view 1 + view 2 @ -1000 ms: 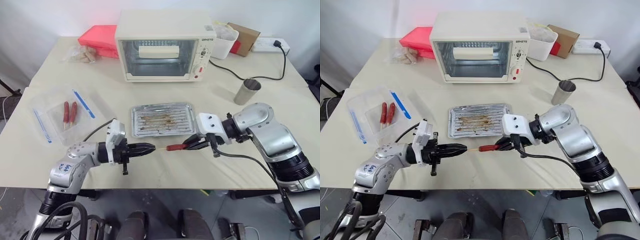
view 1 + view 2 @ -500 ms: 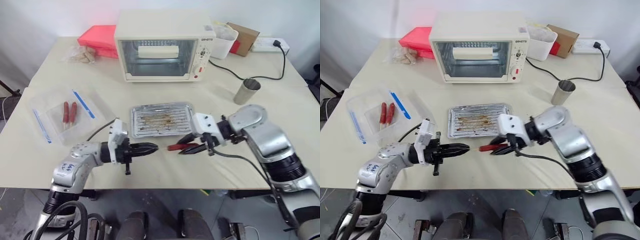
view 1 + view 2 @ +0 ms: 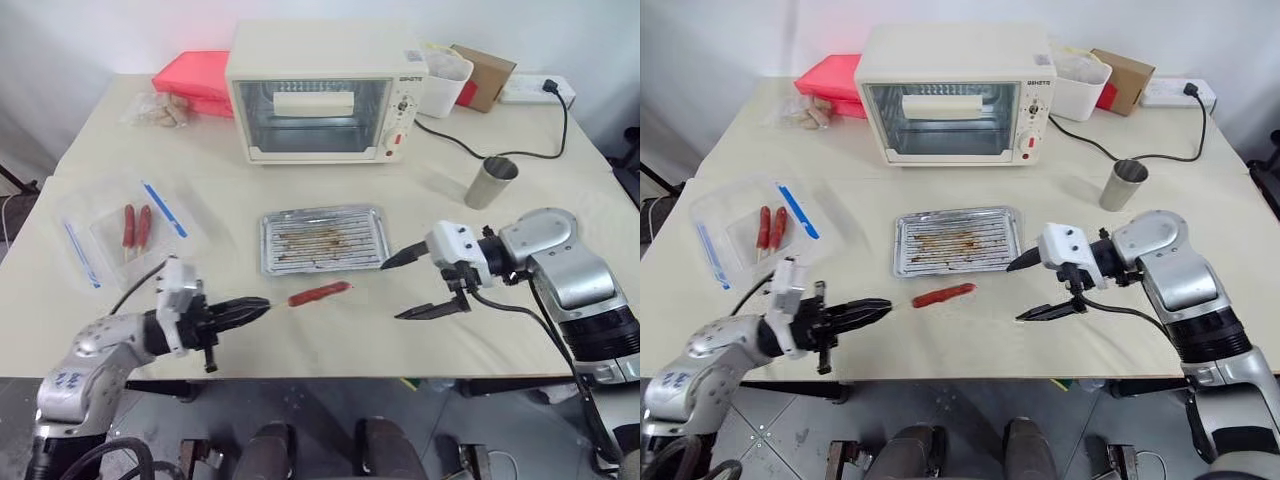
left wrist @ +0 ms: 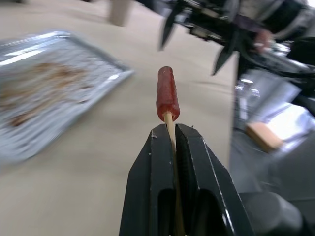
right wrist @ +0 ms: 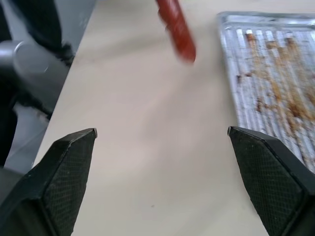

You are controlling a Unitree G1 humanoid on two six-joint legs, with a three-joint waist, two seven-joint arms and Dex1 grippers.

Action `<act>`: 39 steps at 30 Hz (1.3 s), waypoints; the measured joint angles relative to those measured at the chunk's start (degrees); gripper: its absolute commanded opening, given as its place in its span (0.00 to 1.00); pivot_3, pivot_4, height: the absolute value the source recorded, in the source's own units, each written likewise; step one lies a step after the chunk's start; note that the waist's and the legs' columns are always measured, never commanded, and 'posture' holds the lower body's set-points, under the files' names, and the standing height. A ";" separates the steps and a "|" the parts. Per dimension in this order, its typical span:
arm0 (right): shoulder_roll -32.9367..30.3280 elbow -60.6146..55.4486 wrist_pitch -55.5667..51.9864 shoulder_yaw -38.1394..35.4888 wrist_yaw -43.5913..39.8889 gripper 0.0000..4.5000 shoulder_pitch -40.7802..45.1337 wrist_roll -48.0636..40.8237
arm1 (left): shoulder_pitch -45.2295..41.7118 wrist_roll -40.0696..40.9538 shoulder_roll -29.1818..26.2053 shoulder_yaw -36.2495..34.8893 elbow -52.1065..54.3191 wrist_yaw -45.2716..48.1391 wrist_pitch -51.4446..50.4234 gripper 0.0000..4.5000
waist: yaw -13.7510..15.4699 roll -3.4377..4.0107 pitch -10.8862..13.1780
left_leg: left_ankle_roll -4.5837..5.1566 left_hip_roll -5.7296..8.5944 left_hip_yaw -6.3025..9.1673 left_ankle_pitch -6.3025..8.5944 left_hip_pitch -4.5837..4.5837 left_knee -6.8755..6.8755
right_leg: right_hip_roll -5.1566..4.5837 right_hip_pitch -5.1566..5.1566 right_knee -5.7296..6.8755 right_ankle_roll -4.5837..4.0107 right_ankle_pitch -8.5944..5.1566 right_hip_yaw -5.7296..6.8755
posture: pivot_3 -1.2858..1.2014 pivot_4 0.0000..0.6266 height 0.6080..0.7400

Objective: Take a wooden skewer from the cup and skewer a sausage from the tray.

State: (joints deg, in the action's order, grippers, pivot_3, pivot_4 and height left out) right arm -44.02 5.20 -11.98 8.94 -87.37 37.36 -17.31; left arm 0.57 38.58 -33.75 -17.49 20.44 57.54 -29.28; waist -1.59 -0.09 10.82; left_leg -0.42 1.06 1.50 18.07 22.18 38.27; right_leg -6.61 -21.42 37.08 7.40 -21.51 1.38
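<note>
Left end effector [image 3: 262, 304] clamps wooden skewer [image 4: 170, 129], sausage [image 3: 319, 293] at tip; right end effector [image 3: 404, 286] wide open, nearby.

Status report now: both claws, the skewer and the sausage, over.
Left claw shut on wooden skewer, sausage on its tip. Right claw open, apart from sausage. Tray without sausage. Nothing in the way.

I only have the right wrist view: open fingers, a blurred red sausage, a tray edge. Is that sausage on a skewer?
Observer: Yes. The left wrist view shows the wooden skewer running into the sausage.
Operator: What holds the skewer?
Observer: The left gripper, shut on it.
Operator: Anything left in the tray?
Observer: No sausage; the tray shows just brown grease stains.
</note>
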 measured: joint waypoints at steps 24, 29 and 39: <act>16.50 -10.22 5.65 -13.81 13.80 0.99 -13.98 -16.70 | 0.66 4.44 12.40 -24.13 10.62 -60.91 -2.23 0.00 | 1.78 -0.34 -0.19 | 0.02 0.21 0.21 -0.01 -0.03 0.18 | 0.09 0.17 -0.11 0.04 0.03 -0.18 | 0.52 0.24 1.00; 15.49 -10.49 4.31 -13.35 13.34 0.99 -13.35 -17.10 | -10.36 1.78 6.34 -17.88 4.89 -67.28 -10.76 0.00 | 1.42 -0.40 -0.22 | 0.01 0.20 0.15 -0.01 -0.04 0.06 | 0.14 0.06 0.20 0.04 0.03 -0.08 | 0.52 0.24 1.00; 15.05 -12.56 3.00 -12.93 14.92 0.99 -13.25 -17.46 | -16.15 -2.15 4.83 -15.94 -3.38 -69.42 -15.48 0.00 | 0.99 -0.42 -0.23 | 0.00 0.15 0.00 -0.02 -0.03 -0.02 | 0.12 -0.07 0.21 0.04 0.03 -0.03 | 0.52 0.24 1.00</act>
State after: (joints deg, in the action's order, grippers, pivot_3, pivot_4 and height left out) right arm -28.97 -7.36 -8.97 -3.99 -72.45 24.11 -34.77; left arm -15.57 36.42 -28.92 -33.43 17.06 -11.88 -44.76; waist -0.60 -0.51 10.59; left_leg -0.42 1.21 1.50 18.05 22.14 38.24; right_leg -6.49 -21.50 37.30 7.45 -21.48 1.35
